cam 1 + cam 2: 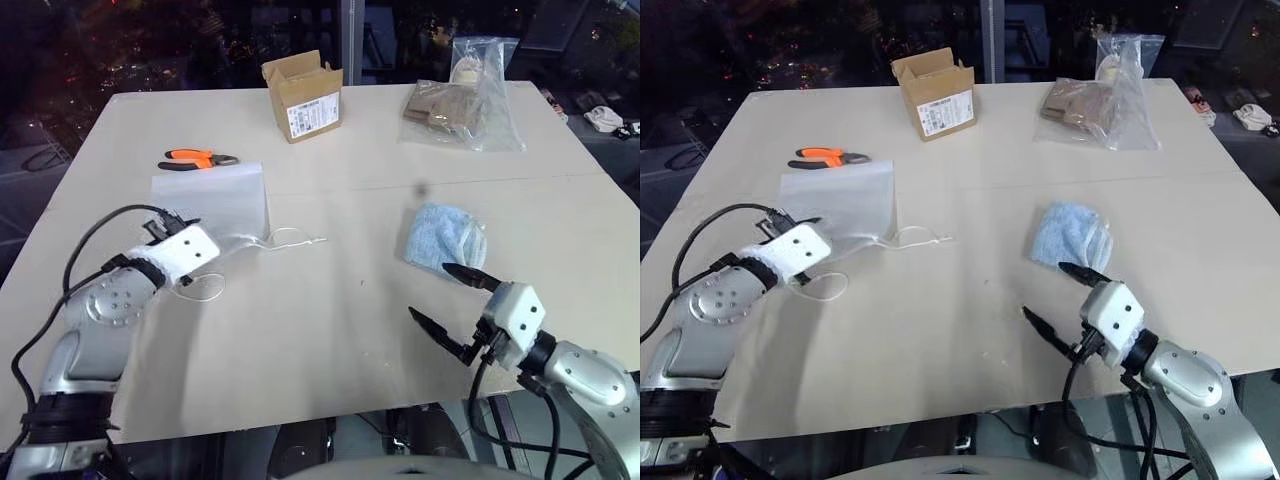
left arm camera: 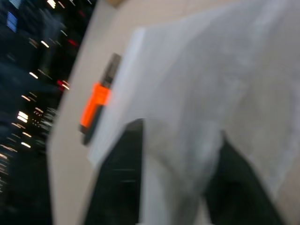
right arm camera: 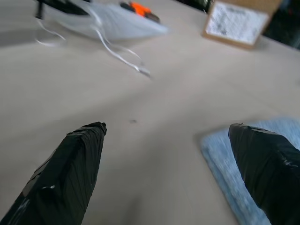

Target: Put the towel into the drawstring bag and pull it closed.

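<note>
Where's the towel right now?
The towel lies on the table on the robot's right, in front of the clear plastic bag, just beyond the open right gripper, not held.

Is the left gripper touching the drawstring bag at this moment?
Touching. The left wrist view shows the drawstring bag draped between the left gripper fingers, its fabric lying against both.

Head views overlook the table (image 1: 330, 330); wrist views sit close, the left apparently blurred.
</note>
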### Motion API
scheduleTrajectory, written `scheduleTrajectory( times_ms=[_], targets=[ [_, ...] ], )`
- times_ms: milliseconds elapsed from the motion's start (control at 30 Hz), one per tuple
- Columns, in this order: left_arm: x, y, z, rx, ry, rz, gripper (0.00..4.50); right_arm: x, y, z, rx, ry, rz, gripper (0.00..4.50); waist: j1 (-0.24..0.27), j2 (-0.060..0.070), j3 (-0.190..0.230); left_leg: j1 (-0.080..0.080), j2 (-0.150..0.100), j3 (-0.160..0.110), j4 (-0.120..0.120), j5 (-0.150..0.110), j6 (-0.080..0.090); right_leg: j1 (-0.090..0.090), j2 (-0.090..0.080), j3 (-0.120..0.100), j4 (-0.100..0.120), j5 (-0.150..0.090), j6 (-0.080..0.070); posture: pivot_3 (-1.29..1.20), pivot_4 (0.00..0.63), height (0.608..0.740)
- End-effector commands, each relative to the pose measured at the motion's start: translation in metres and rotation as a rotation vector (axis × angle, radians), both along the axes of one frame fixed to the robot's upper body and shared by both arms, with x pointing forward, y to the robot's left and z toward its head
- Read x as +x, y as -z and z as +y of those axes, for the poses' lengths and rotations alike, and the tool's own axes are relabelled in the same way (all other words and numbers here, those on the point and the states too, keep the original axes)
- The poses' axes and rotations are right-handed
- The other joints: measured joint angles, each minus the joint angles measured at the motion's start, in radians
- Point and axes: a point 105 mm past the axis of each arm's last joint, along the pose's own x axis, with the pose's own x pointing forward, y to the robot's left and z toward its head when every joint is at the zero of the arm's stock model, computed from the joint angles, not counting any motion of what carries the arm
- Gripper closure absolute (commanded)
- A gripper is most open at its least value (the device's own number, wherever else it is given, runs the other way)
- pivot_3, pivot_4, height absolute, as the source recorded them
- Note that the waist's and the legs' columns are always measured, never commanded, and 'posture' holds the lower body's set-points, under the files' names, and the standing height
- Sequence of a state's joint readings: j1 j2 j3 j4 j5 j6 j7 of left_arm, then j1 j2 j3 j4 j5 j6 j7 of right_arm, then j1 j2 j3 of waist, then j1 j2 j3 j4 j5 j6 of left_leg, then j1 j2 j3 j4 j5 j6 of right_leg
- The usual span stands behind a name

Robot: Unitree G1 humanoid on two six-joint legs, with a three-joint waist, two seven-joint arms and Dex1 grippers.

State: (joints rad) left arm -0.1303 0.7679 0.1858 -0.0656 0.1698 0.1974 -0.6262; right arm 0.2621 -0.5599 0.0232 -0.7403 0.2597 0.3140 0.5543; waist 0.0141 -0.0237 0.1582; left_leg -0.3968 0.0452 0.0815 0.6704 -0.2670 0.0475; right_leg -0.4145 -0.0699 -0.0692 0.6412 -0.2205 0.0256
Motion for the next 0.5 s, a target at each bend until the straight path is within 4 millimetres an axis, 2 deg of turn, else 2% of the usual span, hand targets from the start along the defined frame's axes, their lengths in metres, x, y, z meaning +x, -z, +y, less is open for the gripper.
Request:
scheduleTrajectory(
  times_ms=[33,167,233,367,433,500],
  targets=[
    [-0.009,-0.006,-0.04,-0.423,0.083,0.254,4.37,0.01,-0.01,-0.006,-0.002,0.069,0.024,0.0,0.0,-0.001,0.0,0.0,0.0,0.0,0.001,0.0,0.0,0.0,0.0,0.0,0.001,0.0,0.0,0.0,0.15,0.74],
    [-0.003,-0.031,-0.073,-0.702,0.091,0.387,4.37,0.034,-0.015,-0.034,0.108,0.23,0.126,0.0,0.004,-0.002,0.001,-0.001,-0.001,-0.003,0.004,0.001,-0.001,0.001,0.001,0.0,0.002,0.0,0.004,0.0,0.15,0.74],
    [-0.001,-0.037,-0.089,-0.783,0.09,0.443,4.37,0.043,-0.016,-0.044,0.137,0.294,0.164,0.0,0.001,-0.003,0.0,-0.002,-0.003,-0.005,0.005,0.001,-0.001,0.002,0.001,0.0,0.002,0.0,0.005,0.0,0.15,0.74],
    [0.006,-0.039,-0.126,-0.896,0.076,0.519,4.37,0.075,-0.001,-0.068,0.185,0.512,0.247,0.0,-0.005,-0.003,0.0,0.0,-0.005,-0.004,0.005,0.001,-0.001,0.002,0.002,0.002,0.003,0.002,0.003,0.0,0.15,0.74],
    [0.016,-0.032,-0.146,-0.942,0.049,0.531,4.37,0.096,0.013,-0.07,0.232,0.594,0.333,0.0,-0.007,-0.003,0.0,-0.001,-0.006,-0.004,0.005,0.003,-0.004,0.002,0.002,0.003,0.003,0.003,0.002,0.0,0.15,0.74],
    [0.023,-0.026,-0.159,-0.973,0.018,0.527,4.37,0.107,0.024,-0.064,0.273,0.624,0.408,0.0,-0.006,-0.003,0.0,-0.001,-0.006,-0.004,0.005,0.003,-0.005,0.001,0.003,0.003,0.003,0.003,0.002,0.0,0.15,0.74]
  ],
)
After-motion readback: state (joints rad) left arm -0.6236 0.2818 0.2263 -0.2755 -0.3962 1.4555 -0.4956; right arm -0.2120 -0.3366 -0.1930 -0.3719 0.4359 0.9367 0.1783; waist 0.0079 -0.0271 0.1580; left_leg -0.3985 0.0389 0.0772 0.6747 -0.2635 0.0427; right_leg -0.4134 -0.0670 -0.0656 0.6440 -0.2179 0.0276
